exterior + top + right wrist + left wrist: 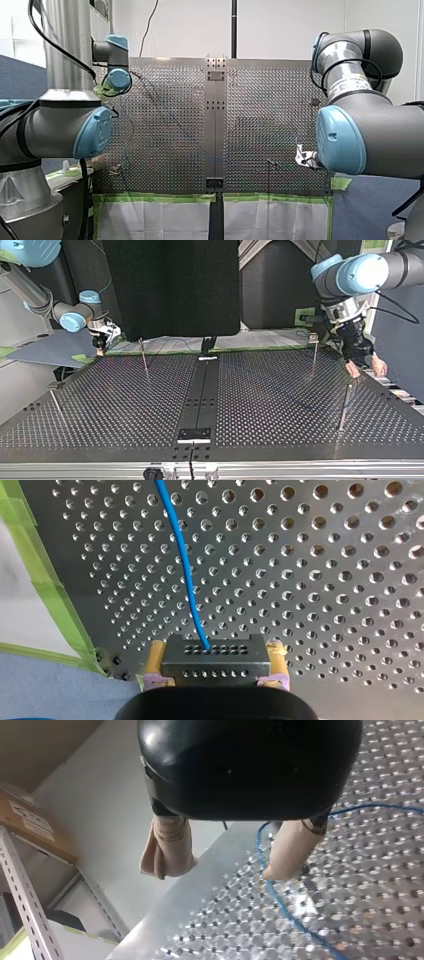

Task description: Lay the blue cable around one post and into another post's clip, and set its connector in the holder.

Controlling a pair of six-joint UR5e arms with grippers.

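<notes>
While hanging over the perforated metal table (pixel 325 580), pinches the black connector (pixel 216 661) in my right gripper (pixel 217 652), with blue cable (pixel 185 565) leading off near green tape (pixel 50 585). Holds my left gripper (pixel 220 870) spread beside that cable at the table edge, before pale wall (pixel 100 795) and shelving (pixel 30 900).

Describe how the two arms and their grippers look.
Both my left arm and my right arm are silver-grey tubes with light blue joint caps and black cables. Each gripper body is black: my left gripper has beige padded fingers, my right gripper yellow pads.
</notes>
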